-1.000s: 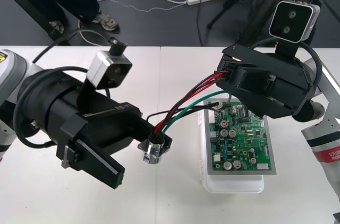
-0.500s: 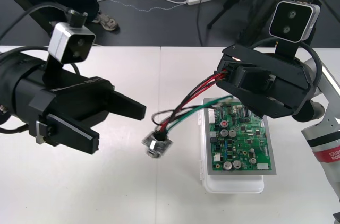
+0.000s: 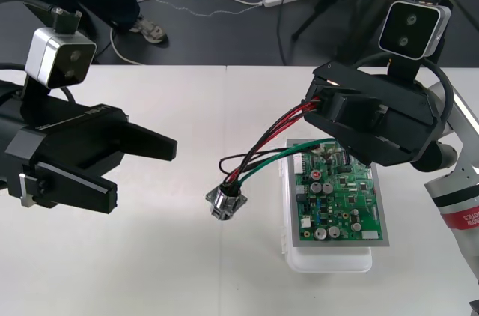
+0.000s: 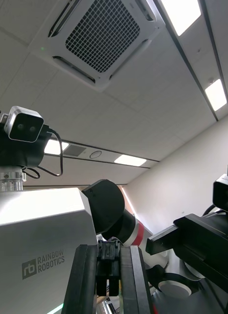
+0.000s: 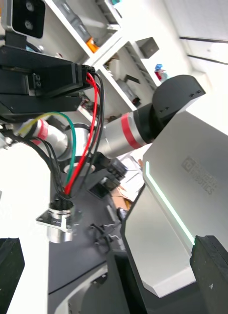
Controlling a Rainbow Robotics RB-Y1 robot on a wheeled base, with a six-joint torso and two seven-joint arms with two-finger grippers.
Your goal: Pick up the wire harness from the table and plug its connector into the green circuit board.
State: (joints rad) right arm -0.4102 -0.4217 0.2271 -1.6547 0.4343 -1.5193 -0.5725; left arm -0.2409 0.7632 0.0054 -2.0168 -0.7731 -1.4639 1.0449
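The right gripper (image 3: 320,103) hangs above the far end of the green circuit board (image 3: 340,200), over the right half of the table (image 3: 187,271), and it is clamped on the plug end of the wire harness (image 3: 263,140). In the right wrist view its two black fingers (image 4: 82,279) stand close together with the small black plug (image 4: 108,267) pinched between them. From that grip the red, black and green wires (image 5: 68,189) sag down and towards the middle of the table, ending in the round metal socket (image 3: 226,202) with its flange. The socket is high over the table just beside the left edge of the white base (image 3: 329,260); it does not touch the table surface. The plug is held clear above the board, not seated in it. The board lies flat on its base, nearer the table's front edge than its far edge, with the green wire passing over its far left corner. The left gripper (image 3: 142,177) hovers over the left side of the table, pointing towards the socket and well apart from it, its jaws spread wide and holding nothing. In the left wrist view its fingers (image 5: 8,267) sit at the bottom corners, with the socket (image 5: 59,224) and the hanging wires ahead between them.
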